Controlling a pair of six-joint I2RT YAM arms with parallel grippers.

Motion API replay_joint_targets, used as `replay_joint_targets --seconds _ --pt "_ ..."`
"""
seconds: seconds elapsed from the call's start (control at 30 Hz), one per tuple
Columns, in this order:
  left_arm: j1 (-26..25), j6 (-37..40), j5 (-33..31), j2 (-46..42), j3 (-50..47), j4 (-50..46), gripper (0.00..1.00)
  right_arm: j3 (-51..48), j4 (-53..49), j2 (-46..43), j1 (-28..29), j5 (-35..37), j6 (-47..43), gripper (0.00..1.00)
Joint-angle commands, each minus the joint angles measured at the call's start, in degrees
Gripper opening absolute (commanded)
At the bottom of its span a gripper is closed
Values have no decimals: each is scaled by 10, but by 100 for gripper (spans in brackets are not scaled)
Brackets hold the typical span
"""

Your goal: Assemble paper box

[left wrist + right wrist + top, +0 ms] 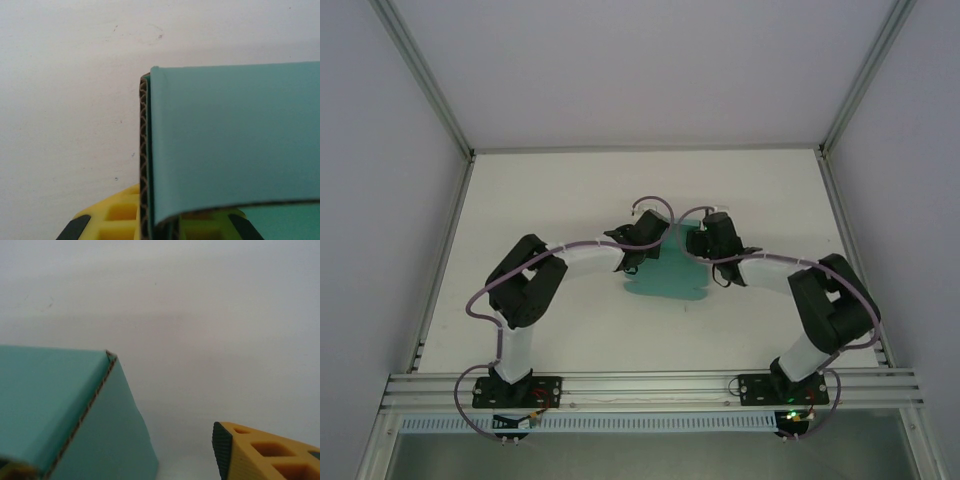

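White desk [570, 200] runs under both arms, and the box [670, 282] lies near its middle, between the two wrists.

The left end effector [155, 227] is closed almost fully. It seems to pinch the raw corrugated edge of a raised panel [230, 135], though the view is too close to be sure the pads bite the card. From that edge the panel rises away from the fingers and curls over to the right of that view, with bare desk on its left.

The right end effector [698, 245] has its jaws apart and holds nothing. One finger [260, 455] stands clear to the right of the box with desk between them. The other is mostly hidden behind the teal corner at the lower left. In that view the box rises to a sharp folded corner, so it sits just beside this end effector and partly across its mouth.

By my reading the job is mid-fold: one wall is pinched upright while the rest of the sheet lies flat on the desk. The next move calls for the right end effector to close on the neighbouring wall and bring it square to the held one. It should press gently, since thin card creases easily, and the left grip should stay firm.
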Motion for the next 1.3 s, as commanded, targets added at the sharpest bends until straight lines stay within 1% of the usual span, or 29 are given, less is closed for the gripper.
replay_joint_targets --seconds 0.0,0.07,0.13,0.23,0.3,0.37,0.43,0.47,0.57,0.73,0.83,0.97,1.1,1.17,1.27 --pt "4 -7 1 25 0 -58 0 33 9 18 11 13 12 49" --pt "4 -11 -3 27 2 -61 0 43 6 26 19 31 11 40" --pt "4 -16 -5 27 3 -64 1 53 -1 32 28 54 11 29" --pt "4 -24 -5 25 3 -64 6 62 -20 38 39 84 22 15" --pt "4 -28 -5 22 4 -63 11 69 -38 42 43 99 26 11" --pt "4 -32 -3 21 6 -62 18 74 -52 45 50 112 30 5" --pt "3 -33 5 15 6 -58 25 79 -64 46 57 130 31 3" --pt "4 -34 8 12 5 -56 27 81 -68 47 59 135 30 3" --pt "4 -39 13 -2 2 -52 27 85 -75 48 66 151 28 3" --pt "4 -36 27 -33 -11 -41 32 91 -86 51 72 164 28 2" --pt "3 -35 24 -49 -16 -45 34 92 -88 51 73 167 27 2" --pt "4 -34 28 -73 -34 -44 41 96 -96 54 74 168 28 1" --pt "4 -29 58 -101 -56 -32 42 95 -100 56 73 170 29 0" --pt "5 -28 52 -106 -60 -34 43 94 -100 55 73 171 29 0" --pt "15 -33 52 -86 -58 -39 42 95 -98 52 73 170 32 0"
